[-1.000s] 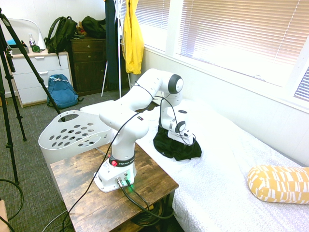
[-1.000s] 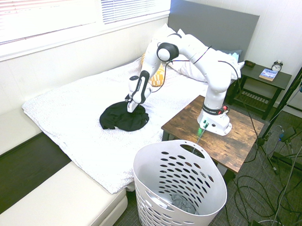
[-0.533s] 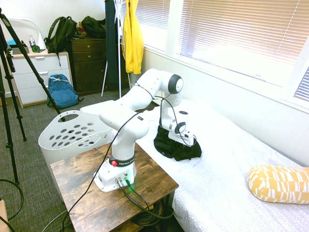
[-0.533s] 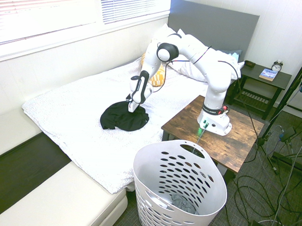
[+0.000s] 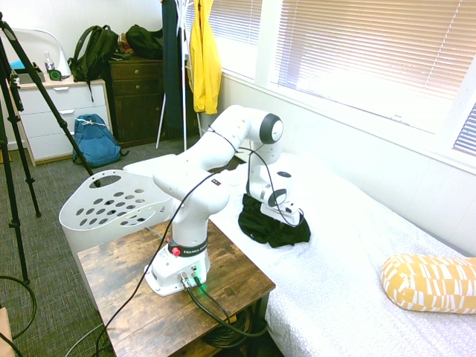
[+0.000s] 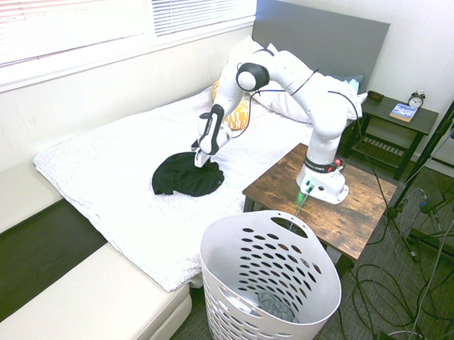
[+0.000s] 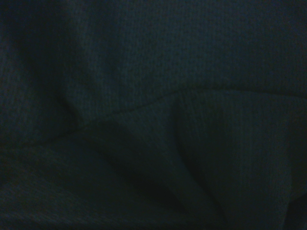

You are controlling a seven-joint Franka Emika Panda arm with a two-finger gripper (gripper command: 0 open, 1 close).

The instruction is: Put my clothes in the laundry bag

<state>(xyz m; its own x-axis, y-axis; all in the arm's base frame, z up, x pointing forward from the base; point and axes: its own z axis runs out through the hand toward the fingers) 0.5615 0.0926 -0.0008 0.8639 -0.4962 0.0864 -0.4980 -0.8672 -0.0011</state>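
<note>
Clothes [image 6: 183, 177] are seen as a crumpled black heap on the white bed [image 6: 115, 173], with the gripper [image 6: 200, 161] pointing straight down into the heap's edge, fingers closed on the fabric. Only dark folded cloth [image 7: 153, 115] is shown in the wrist view. The laundry bag [image 6: 272, 280] is shown on the floor beside the wooden table [image 6: 337, 211] in the second exterior view, grey cloth visible inside; only its rim [image 5: 111, 199] is seen in the first.
</note>
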